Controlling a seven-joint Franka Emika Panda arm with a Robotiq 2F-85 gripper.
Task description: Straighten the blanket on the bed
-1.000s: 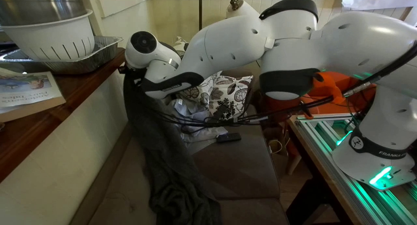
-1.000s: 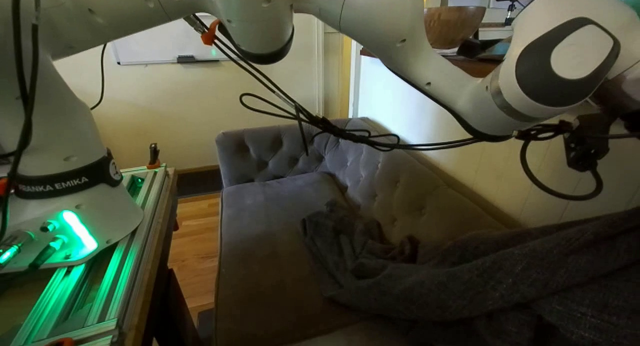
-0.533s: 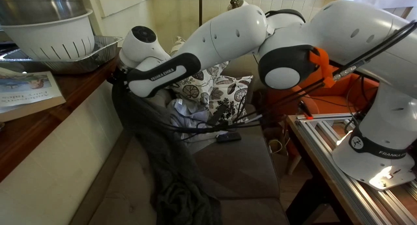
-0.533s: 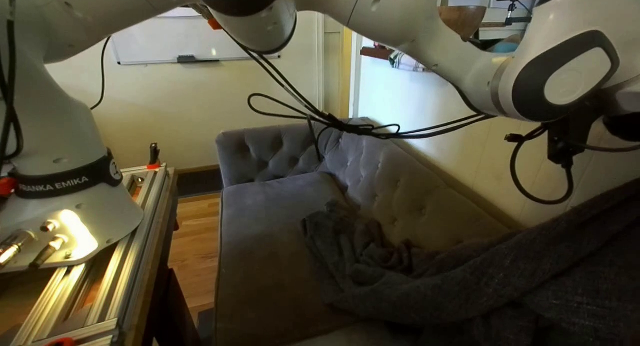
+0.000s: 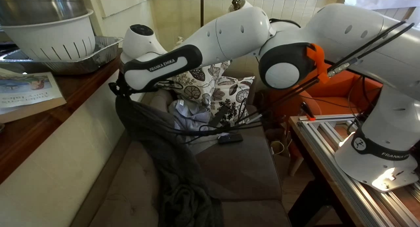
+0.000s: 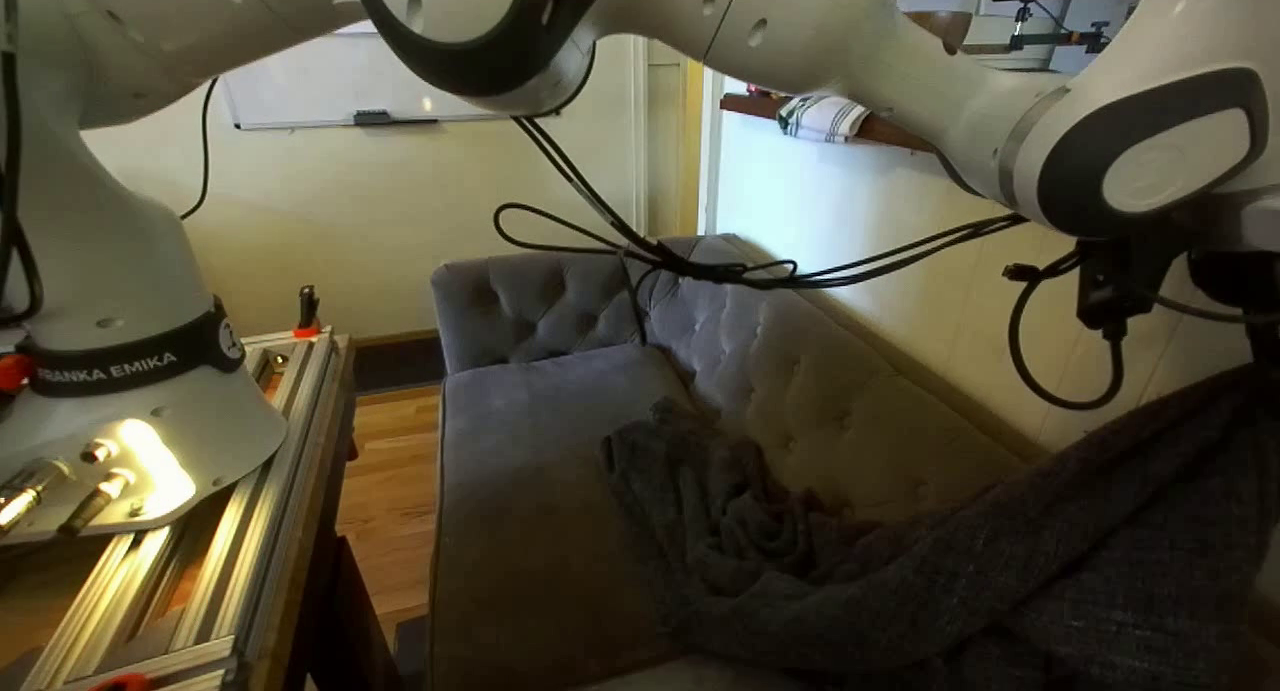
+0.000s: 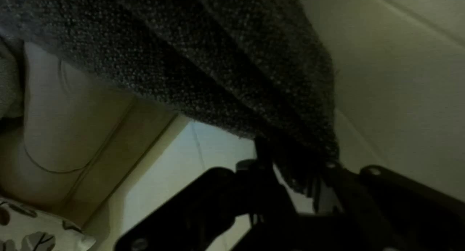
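The dark grey blanket [image 5: 170, 161] hangs from my gripper [image 5: 119, 89] by one end and slopes down along the backrest of the bed [image 5: 242, 168]. Its far part lies bunched on the seat. In an exterior view the bunched part of the blanket [image 6: 740, 511] lies on the grey tufted bed [image 6: 530, 451], and the raised part climbs to the right edge. In the wrist view the gathered blanket [image 7: 218, 58] runs between the fingers of my gripper [image 7: 294, 153], which is opening. The fingertips are dark and partly covered by fabric.
A wooden shelf [image 5: 95, 82] with a foil tray, a white colander [image 5: 55, 39] and a book [image 5: 29, 92] is close beside the gripper. Patterned pillows [image 5: 229, 92], a light grey cloth [image 5: 193, 113] and a black remote [image 5: 230, 139] lie at the bed's end. Cables [image 6: 690, 261] hang below the arm.
My gripper has moved a little left and down in an exterior view, and has begun to open on the blanket, whose raised part shifted with it. The robot's base light changed from green to white.
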